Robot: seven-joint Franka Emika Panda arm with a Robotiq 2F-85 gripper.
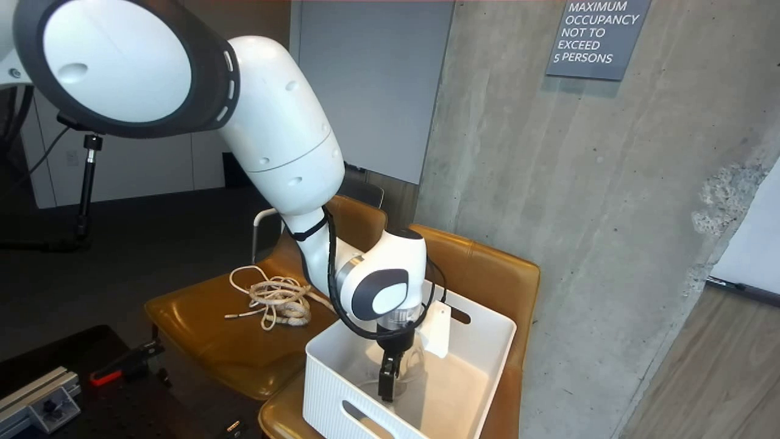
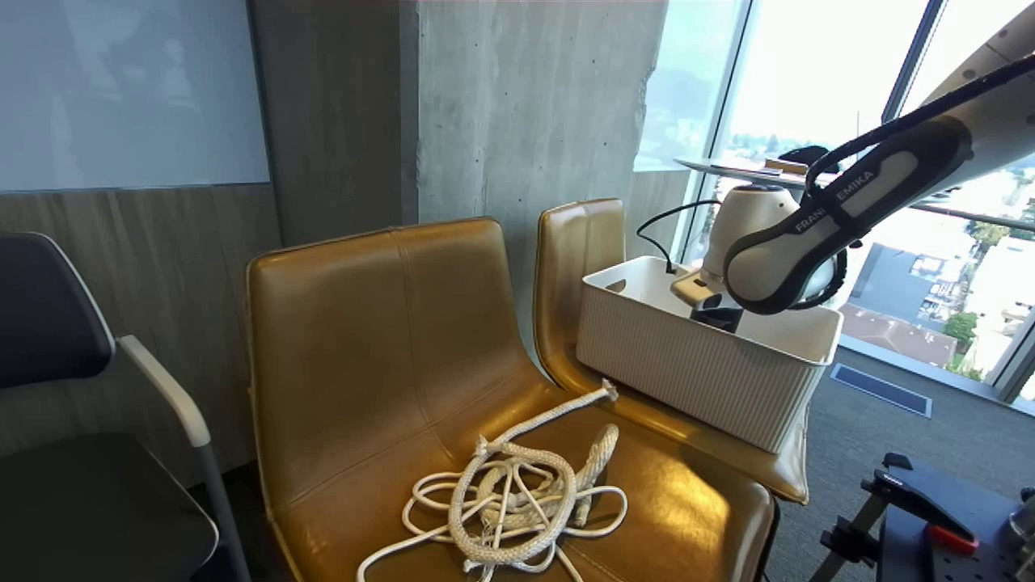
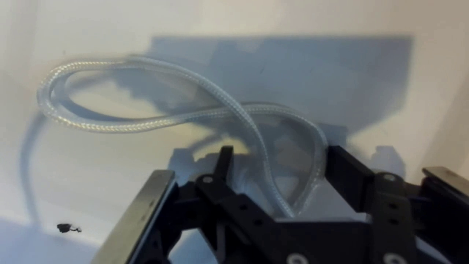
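Observation:
My gripper [image 3: 279, 159] is open, its two black fingers wide apart in the wrist view. A thin white braided rope [image 3: 132, 127] makes a crossed loop over the floor of the white box. Two strands of it run down between the fingers; one lies close against the right finger. Where they end is hidden by the gripper body. In an exterior view the gripper [image 1: 390, 381] points down inside the white ribbed box [image 1: 329, 390]. In an exterior view the gripper [image 2: 718, 315] shows only partly above the box wall [image 2: 687, 372], its tips hidden.
A tangle of white rope [image 1: 283, 299] lies on a brown leather chair [image 1: 207, 329]. The box stands on the brown chair [image 1: 499, 274] beside it, near a concrete wall [image 1: 609, 183]. A dark table with a clamp [image 2: 922, 505] stands nearby. A black scrap [image 3: 64, 228] lies in the box.

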